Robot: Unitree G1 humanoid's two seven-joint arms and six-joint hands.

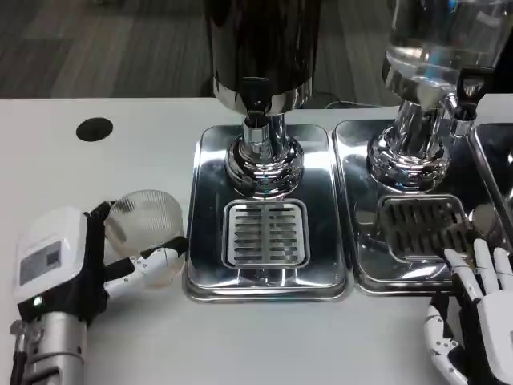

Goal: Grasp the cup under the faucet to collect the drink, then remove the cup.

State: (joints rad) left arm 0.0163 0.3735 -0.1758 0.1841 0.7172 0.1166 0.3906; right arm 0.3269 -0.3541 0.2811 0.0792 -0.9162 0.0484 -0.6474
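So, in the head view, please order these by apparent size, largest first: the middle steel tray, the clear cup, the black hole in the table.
1. Middle steel tray, clearly the largest.
2. Clear cup, held by the left hand.
3. Black hole, the smallest; it lies farther from the camera, but the difference looks real.

cup (146, 220): clear, ribbed | trays (210, 168): chrome | table (96, 176): white, perhaps

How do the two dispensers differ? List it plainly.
The left dispenser has a dark, opaque tank; the right dispenser has a clear one. The left dispenser's faucet points straight at the camera over its grate; the right dispenser's faucet sits off to the side. The left dispenser's tray shows whole; the right tray has the right robot hand at its front edge. Both stand on shiny chrome bases with slotted grates.
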